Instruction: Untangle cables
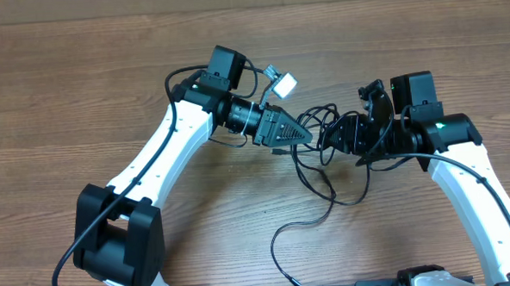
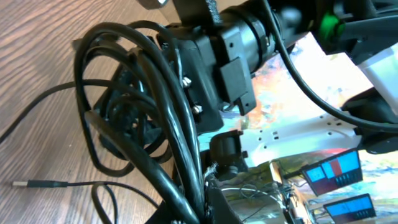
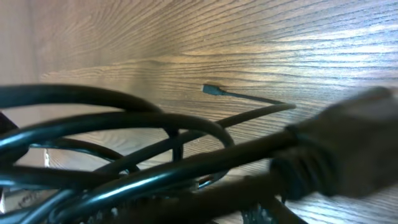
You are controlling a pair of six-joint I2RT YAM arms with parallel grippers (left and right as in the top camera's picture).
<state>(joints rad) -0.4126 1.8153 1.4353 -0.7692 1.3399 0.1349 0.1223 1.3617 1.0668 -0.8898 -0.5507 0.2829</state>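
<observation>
Between the 2 arms, held above the table [image 1: 81, 99]: cables [image 1: 319, 121] bunched in 1 knot, 1 loose tail [image 1: 274, 246] trailing toward the near edge. Left gripper [image 1: 305, 133] clenched on a loop at the knot's left side. Right gripper [image 1: 345, 137] buried among the strands; released or grasping, cannot tell. Likely the pulling-apart step, knot not yet opened. Next: hold left firm, draw right away slowly, watching for snags.

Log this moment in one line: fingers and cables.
left fingers: shut on cables | right fingers: at tangle, state unclear | cables: knotted between both fingers, one loose end trailing on table
</observation>
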